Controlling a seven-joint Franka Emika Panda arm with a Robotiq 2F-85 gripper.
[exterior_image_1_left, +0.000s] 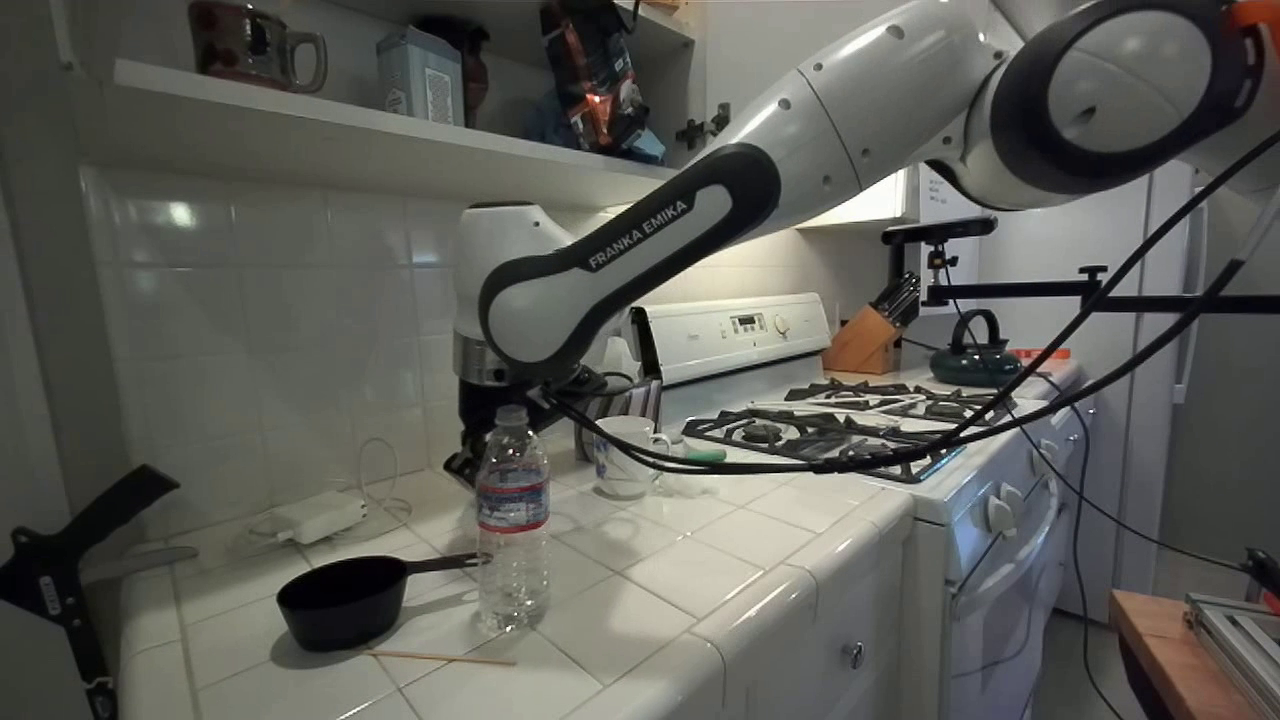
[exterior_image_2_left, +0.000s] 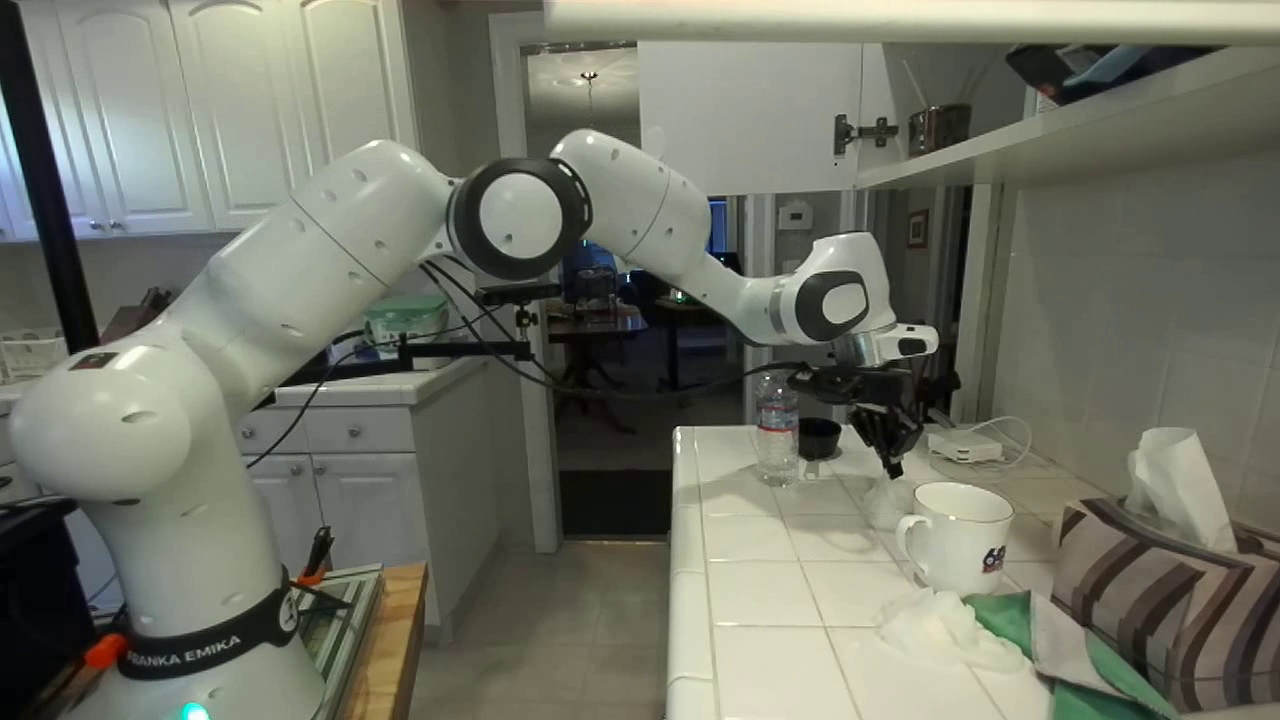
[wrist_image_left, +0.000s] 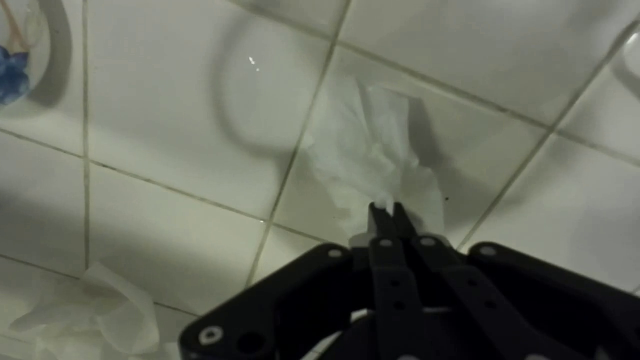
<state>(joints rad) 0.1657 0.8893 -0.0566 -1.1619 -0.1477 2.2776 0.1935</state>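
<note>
Pinching a crumpled white tissue (wrist_image_left: 360, 160) at its peak, the black gripper (wrist_image_left: 391, 206) has its slim, straight fingers drawn together, a small wisp of paper showing at their tips in the wrist view. The tissue is thin and half translucent, hanging in soft, irregular folds with ragged edges; it spreads above the glossy square tiles of the white surface (exterior_image_1_left: 690, 570), and I can't make out whether its lower edge touches them. In an exterior view it appears as a pale, airy clump directly beneath the fingertips, near a smooth white ceramic mug (exterior_image_2_left: 955, 545) with a looped handle and a small dark emblem.

Also near the mug lies a second, loosely wadded tissue (exterior_image_2_left: 945, 630), next to a folded green and grey cloth (exterior_image_2_left: 1065, 645). Beside the cloth stands a tissue box (exterior_image_2_left: 1170, 600), wrapped in curving brown and grey stripes, with a limp sheet rising from its slot.

Farther along, in both exterior views, stand a clear plastic bottle (exterior_image_1_left: 513, 565), upright and ribbed, with a red and blue label, and a matte black saucepan (exterior_image_1_left: 345, 600) with smooth, tapering sides and a slender handle that points toward the bottle. A thin, straight wooden stick (exterior_image_1_left: 440, 658) lies flat near the saucepan, and a blocky white adapter (exterior_image_1_left: 320, 515) with a looping cable rests close to the wall (exterior_image_1_left: 290, 330), whose pale square tiles gleam.
</note>
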